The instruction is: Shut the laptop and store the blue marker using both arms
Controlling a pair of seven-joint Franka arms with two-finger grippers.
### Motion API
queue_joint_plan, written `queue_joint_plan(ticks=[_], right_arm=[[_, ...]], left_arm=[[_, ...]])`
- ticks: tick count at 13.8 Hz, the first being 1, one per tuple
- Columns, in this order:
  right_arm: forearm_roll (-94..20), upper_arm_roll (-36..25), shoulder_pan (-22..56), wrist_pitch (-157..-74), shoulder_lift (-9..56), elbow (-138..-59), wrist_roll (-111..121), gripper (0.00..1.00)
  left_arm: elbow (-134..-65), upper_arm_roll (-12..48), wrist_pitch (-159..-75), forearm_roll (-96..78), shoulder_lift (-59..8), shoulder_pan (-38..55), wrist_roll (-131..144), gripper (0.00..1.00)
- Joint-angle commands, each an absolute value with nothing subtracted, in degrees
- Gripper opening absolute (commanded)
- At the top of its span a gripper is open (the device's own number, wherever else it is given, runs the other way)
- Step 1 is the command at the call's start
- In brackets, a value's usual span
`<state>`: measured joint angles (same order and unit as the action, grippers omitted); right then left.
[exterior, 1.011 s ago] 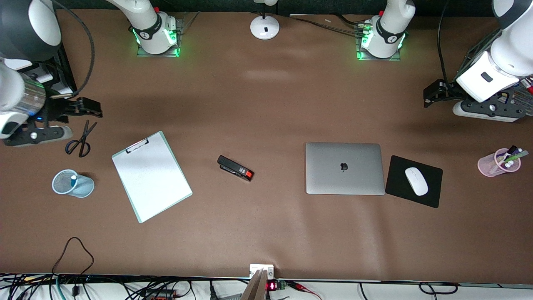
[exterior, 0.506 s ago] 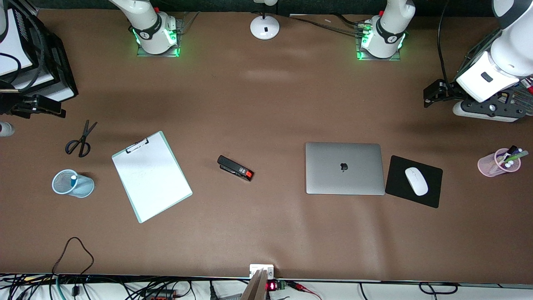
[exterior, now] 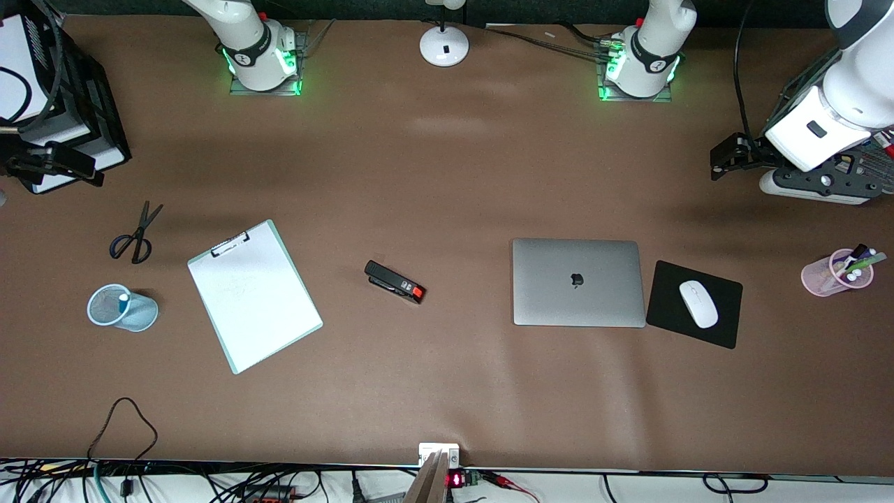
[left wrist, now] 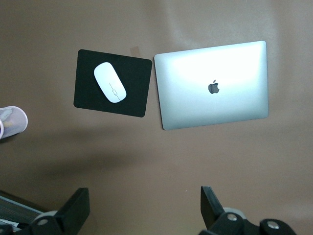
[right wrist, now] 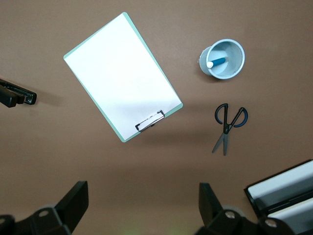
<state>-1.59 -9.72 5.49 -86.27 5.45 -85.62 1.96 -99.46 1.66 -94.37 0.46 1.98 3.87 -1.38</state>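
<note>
The laptop lies shut on the table, lid up with the apple logo showing; it also shows in the left wrist view. The blue marker stands in a light-blue mesh cup toward the right arm's end, also in the right wrist view. My left gripper hangs open and empty, high over bare table at the left arm's end. My right gripper is open and empty, high over the table's edge beside a black file tray.
A clipboard, black-handled scissors and a black stapler lie on the table. A white mouse sits on a black mouse pad beside the laptop. A pink pen cup and a black file tray stand at the ends.
My right arm has pulled up and away from over the scissors toward the table's end. The left arm, laptop and marker have not moved.
</note>
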Motion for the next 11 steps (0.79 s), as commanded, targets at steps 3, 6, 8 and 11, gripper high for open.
queue_joint_plan(ticks=[3,6,8,11], right_arm=[[-1.0,-8.9,5.4,-87.7,-0.5,-91.3,0.1,1.00],[-0.9,-8.8,5.4,-87.1,-1.3,-91.7,0.4,1.00],[-0.9,-8.8,5.4,-87.1,-1.4,-91.7,0.4,1.00],[-0.9,-8.8,5.4,-86.8,-1.4,-91.6,0.5,1.00]], left_arm=[[-98.8,1.5,-93.3,-0.3,2.5,4.1,-2.0,1.00],[-98.8,1.6,-93.1,-0.4,2.5,4.2,-1.8,1.00],[-98.8,1.6,-92.5,-0.4,2.5,4.1,-1.8,1.00],[-98.8,1.6,-92.5,-0.3,2.5,4.2,-1.8,1.00]])
